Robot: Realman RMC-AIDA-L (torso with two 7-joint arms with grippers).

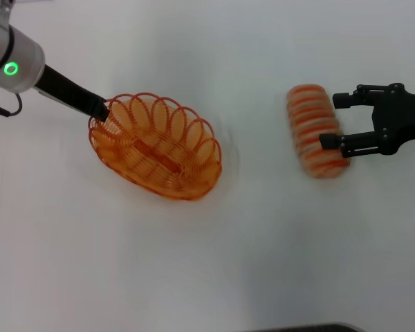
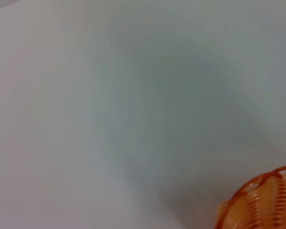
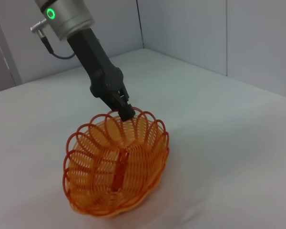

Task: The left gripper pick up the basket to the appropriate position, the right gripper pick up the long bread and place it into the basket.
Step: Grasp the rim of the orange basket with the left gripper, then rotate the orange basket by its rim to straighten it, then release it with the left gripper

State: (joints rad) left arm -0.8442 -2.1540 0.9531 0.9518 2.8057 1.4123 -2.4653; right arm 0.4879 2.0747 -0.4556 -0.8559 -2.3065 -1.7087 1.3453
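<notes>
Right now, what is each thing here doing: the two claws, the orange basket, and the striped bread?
left gripper: shut on the basket's rim.
basket: empty, held by its rim at one end.
right gripper: open, fingers above one side of the bread, not closed on it.
long bread: lying on the table, outside the basket.

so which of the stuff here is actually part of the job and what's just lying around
Part of the job:
- basket, left gripper clamped on its rim
- long bread, right gripper open above one side of it

Just lying about:
- nothing; only the bare white table
</notes>
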